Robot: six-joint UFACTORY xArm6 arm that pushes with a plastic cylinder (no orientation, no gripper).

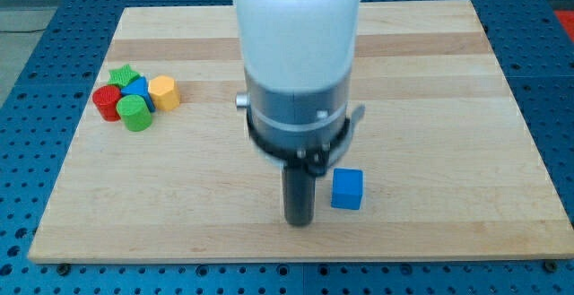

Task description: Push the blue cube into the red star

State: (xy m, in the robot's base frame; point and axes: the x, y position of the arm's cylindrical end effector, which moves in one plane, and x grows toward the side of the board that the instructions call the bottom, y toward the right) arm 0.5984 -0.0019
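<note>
A blue cube sits on the wooden board near the view's bottom, right of centre. My tip rests on the board just left of the cube, with a narrow gap between them. No red star shows in the view; the arm's large body covers the middle of the board.
A cluster of blocks lies at the view's left: a red cylinder, a green star, a second blue block, a yellow block and a green cylinder. The board's bottom edge runs close below my tip.
</note>
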